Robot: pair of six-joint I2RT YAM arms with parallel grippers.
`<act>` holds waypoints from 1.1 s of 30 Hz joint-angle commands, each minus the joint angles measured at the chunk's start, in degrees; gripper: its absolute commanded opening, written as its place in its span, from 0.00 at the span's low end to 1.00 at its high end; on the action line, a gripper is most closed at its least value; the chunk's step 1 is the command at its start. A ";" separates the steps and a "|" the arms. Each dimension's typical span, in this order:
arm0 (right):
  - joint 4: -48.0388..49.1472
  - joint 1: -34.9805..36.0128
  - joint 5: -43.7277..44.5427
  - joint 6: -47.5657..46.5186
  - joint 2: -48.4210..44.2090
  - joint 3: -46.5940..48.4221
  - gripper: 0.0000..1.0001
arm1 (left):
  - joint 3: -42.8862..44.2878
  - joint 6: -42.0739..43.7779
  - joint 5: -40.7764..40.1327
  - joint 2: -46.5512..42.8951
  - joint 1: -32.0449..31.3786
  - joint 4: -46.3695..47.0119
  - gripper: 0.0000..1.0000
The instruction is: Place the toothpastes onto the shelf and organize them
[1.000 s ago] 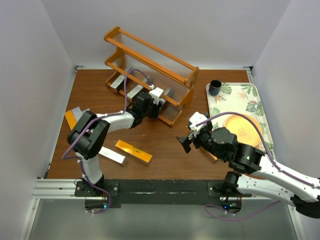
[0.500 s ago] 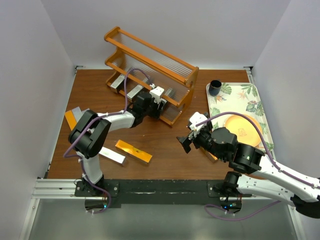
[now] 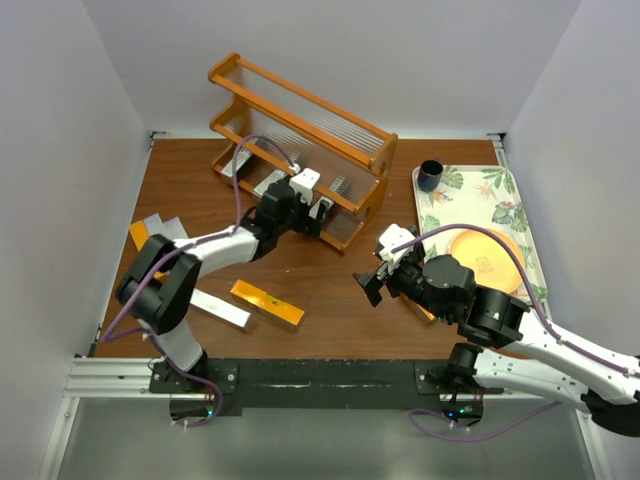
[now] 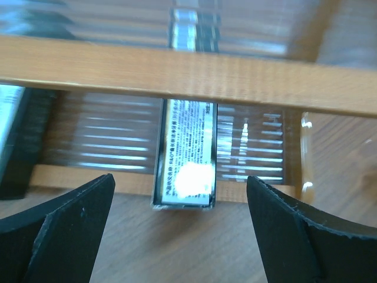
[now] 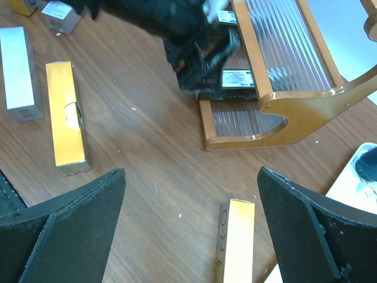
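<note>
Toothpastes (image 3: 267, 303) on table (image 3: 330, 285) — six

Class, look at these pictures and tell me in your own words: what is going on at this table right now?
The left robot arm is stocking a wooden shelf with toothpaste cartons. The left gripper is open at the lowest tier, where a silver carton lies ungripped in front of its spread fingers. The right gripper hangs open and empty over the table, an orange carton below it. A second orange carton, a second silver carton and the edge cartons lie unshelved.
</note>
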 commanded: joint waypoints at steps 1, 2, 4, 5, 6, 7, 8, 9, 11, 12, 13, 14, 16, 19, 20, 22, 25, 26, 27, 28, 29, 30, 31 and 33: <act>0.23 0.08 0.03 0.68 -0.30 0.39 0.99 | -1.43 -4.59 -3.52 -10.49 0.54 -3.42 1.00; 0.32 0.16 0.20 0.68 -0.38 0.48 0.99 | -1.95 -5.30 -3.96 -11.89 0.54 -4.66 1.00; 0.23 0.08 0.20 0.77 -0.47 0.56 0.99 | -2.05 -8.10 -6.06 -15.85 0.54 -9.30 1.00; 0.32 0.16 0.29 0.77 -0.56 0.65 0.99 | -1.35 -9.25 -7.12 -17.17 0.54 -11.51 1.00; 0.23 0.16 0.38 0.86 -0.65 0.74 0.98 | -0.82 -10.48 -8.26 -19.36 0.63 -13.88 1.00; 0.23 0.16 0.21 1.12 -0.82 0.74 0.99 | -0.29 -13.11 -10.45 -20.51 0.54 -19.04 1.00; 0.06 0.08 0.20 1.21 -0.83 0.91 0.99 | -0.12 -14.35 -11.60 -21.56 0.54 -20.74 1.00; -0.03 0.16 0.20 1.56 -0.83 0.92 0.99 | -0.20 -15.41 -12.40 -23.75 0.54 -22.15 1.00; -0.29 0.16 0.12 2.00 -1.00 1.00 0.99 | -1.34 -18.74 -15.21 -25.96 0.54 -26.11 1.00; -0.29 0.08 0.03 2.53 -1.09 1.09 0.99 | -1.87 -19.89 -16.09 -28.06 0.54 -27.34 1.00; -0.47 0.16 -0.14 2.70 -1.18 1.00 0.99 | -2.48 -21.81 -17.40 -29.12 0.54 -29.35 1.00; -0.56 0.08 -0.49 2.97 -1.18 0.92 0.99 | -3.70 -22.97 -18.20 -30.09 0.54 -30.33 1.00; -0.99 0.08 -0.76 3.50 -1.00 0.92 0.99 | -5.12 -25.16 -19.17 -32.99 0.54 -32.96 1.00; -1.35 0.16 -1.38 4.46 -0.74 0.83 0.98 | -7.40 -28.51 -21.10 -36.77 0.54 -36.73 1.00; -1.35 0.08 -1.55 4.64 -0.48 0.83 0.99 | -8.71 -29.30 -21.54 -37.82 0.45 -37.54 1.00; -1.52 -0.01 -1.99 5.08 -0.30 0.83 0.99 | -10.82 -31.84 -22.95 -40.81 0.45 -39.91 1.00; -1.52 0.08 -2.52 7.10 0.84 0.91 0.99 | -13.72 -34.13 -23.83 -44.51 0.45 -41.76 1.00; -1.52 0.08 -2.52 7.54 1.54 0.83 0.99 | -14.26 -35.44 -24.18 -45.91 0.54 -42.20 1.00; -1.52 0.16 -2.87 7.63 1.81 0.83 0.99 | -14.79 -35.98 -24.36 -46.44 0.45 -42.99 1.00; -1.52 0.08 -3.31 7.80 2.07 0.91 0.99 | -15.66 -36.51 -24.45 -46.97 0.54 -43.34 1.00; -1.44 0.08 -3.48 8.07 2.34 0.92 0.98 | -16.02 -37.21 -24.71 -47.93 0.45 -43.78 1.00; -1.44 0.08 -3.66 8.07 2.43 0.92 0.99 | -16.46 -38.43 -24.88 -48.38 0.45 -44.22 1.00; -1.44 0.16 -3.84 8.24 2.60 0.83 0.99 | -17.50 -38.97 -24.97 -48.82 0.45 -44.49 1.00; -1.09 0.08 -3.93 8.24 2.52 0.48 0.99 | -18.56 -41.24 -24.80 -49.79 0.54 -45.19 1.00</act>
